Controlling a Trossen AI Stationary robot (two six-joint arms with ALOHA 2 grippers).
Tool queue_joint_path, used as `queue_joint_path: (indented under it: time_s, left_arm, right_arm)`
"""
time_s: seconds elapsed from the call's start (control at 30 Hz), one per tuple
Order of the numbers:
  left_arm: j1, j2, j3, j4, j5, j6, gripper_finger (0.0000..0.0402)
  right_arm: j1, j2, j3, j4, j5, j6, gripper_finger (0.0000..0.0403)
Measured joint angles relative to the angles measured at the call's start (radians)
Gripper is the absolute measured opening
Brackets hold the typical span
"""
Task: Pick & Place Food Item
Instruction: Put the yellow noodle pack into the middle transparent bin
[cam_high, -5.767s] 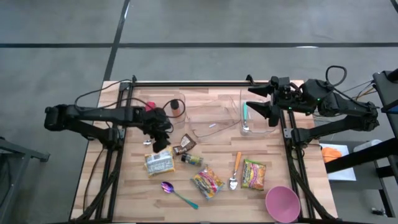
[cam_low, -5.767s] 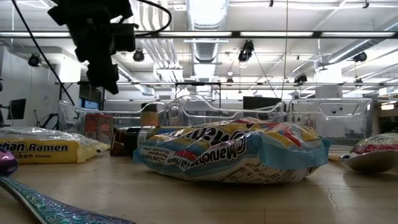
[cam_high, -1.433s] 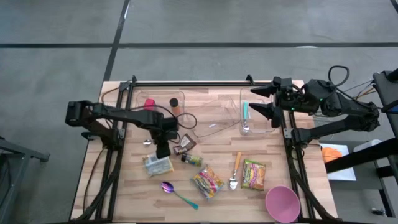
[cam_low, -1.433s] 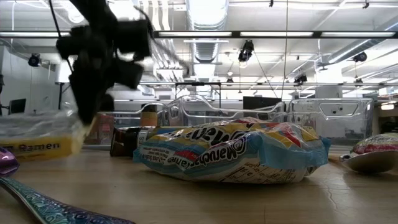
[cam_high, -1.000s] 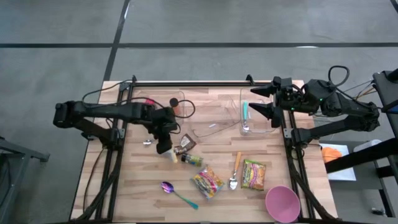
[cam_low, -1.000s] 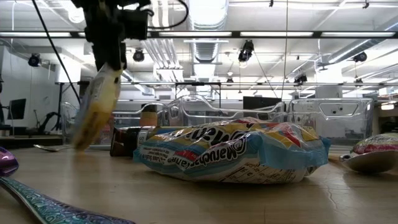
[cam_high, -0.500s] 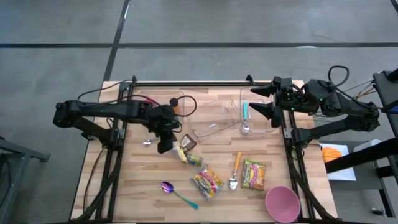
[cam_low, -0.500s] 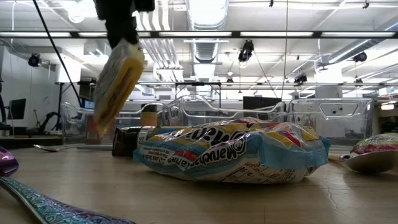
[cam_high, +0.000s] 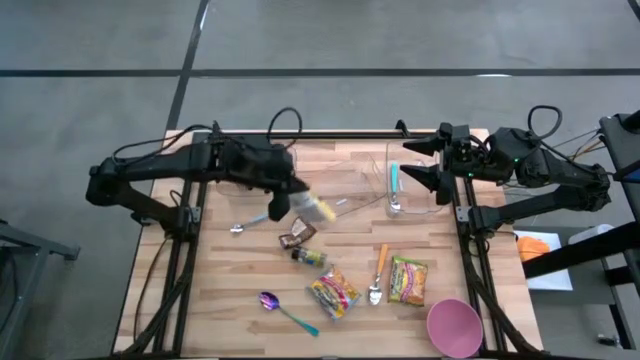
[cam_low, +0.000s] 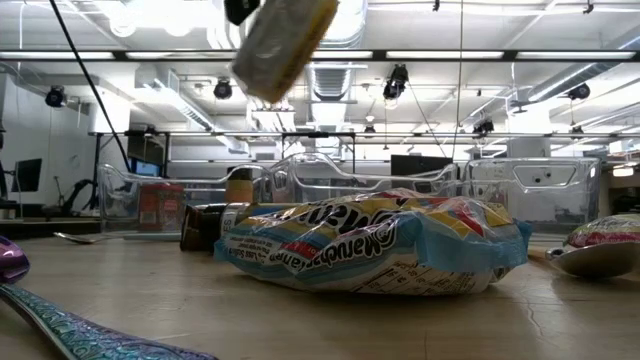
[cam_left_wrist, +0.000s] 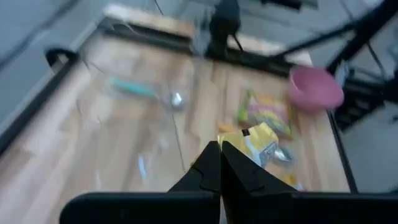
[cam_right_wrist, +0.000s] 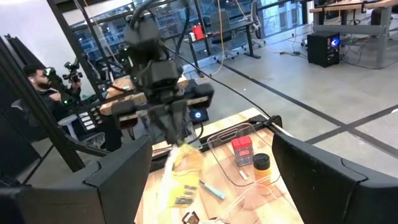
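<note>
A yellow ramen packet (cam_high: 316, 207) hangs in the air over the table's middle, near the clear middle container (cam_high: 345, 192). My left gripper (cam_high: 292, 199) is shut on it. In the low view the packet (cam_low: 285, 35) shows tilted, high above the table. In the left wrist view it (cam_left_wrist: 256, 140) sticks out past my shut fingertips. My right gripper (cam_high: 404, 160) waits open over the far right, at the clear container (cam_high: 432, 200) with a teal spoon. The right wrist view shows the left arm and the packet (cam_right_wrist: 181, 169). My left gripper pinches the packet by one edge (cam_left_wrist: 231, 148) between its two fingers. The fingers slant down toward the table's right. The packet is lifted clear of the table, tilted and sticking out beyond the fingertips toward the right.
A clear bin (cam_high: 262, 160) at the far left holds a red box and a jar. On the table lie a metal spoon (cam_high: 248, 224), a chocolate bar (cam_high: 297, 233), a small bottle (cam_high: 310, 257), two more packets (cam_high: 334, 293) (cam_high: 408, 280), spoons (cam_high: 379, 272) (cam_high: 285, 308) and a pink bowl (cam_high: 455, 327).
My left gripper has taken the ramen packet up off the table and carried it toward the far edge and the right. The packet, first hanging below the fingers, has swung up to a tilt and rides high above the other food.
</note>
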Motion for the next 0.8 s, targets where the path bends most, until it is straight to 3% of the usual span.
queue_joint_path:
  time_s: [0.4, 0.57, 0.8]
  left_arm:
    - [0.158, 0.137, -0.009, 0.128, 0.040, 0.091, 0.0000]
    - [0.179, 0.214, -0.009, 0.204, 0.101, 0.096, 0.0000]
    - [0.182, 0.303, -0.010, 0.215, 0.107, 0.124, 0.0000]
  right_arm:
    - [0.000, 0.001, 0.000, 0.001, 0.001, 0.000, 0.0327]
    - [0.000, 0.001, 0.000, 0.000, 0.001, 0.000, 0.0327]
    - [0.000, 0.001, 0.000, -0.001, 0.000, 0.000, 0.0327]
